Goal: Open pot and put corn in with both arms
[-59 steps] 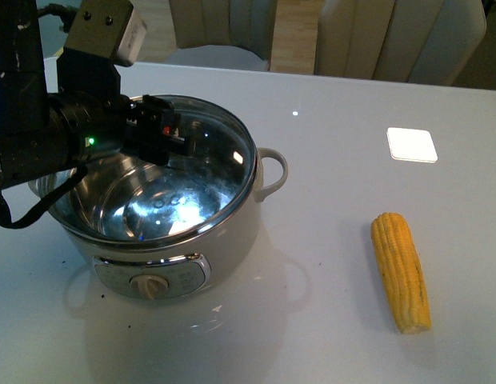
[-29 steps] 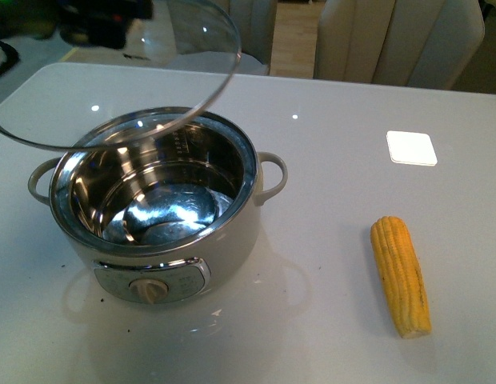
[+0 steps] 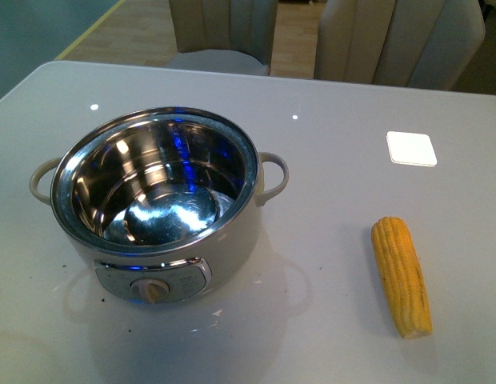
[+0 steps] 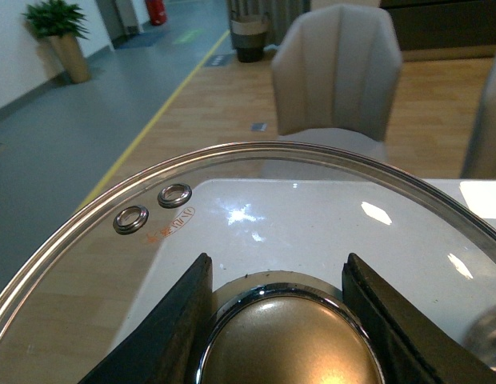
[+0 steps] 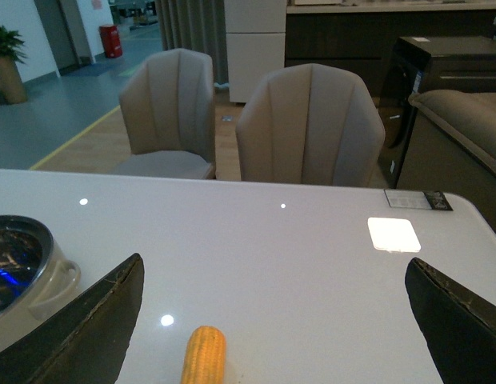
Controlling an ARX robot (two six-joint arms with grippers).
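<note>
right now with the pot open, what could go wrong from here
The left claw holds the glass lid only by its knob; it could slip and drop. The corn lies loose on the glossy table; the open right claw may roll it rather than pinch it.

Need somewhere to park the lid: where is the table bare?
Widest bare stretch: between pot and corn. Also the far strip behind the pot, toward the chairs. Tightest: the near strip in front of the pot.
</note>
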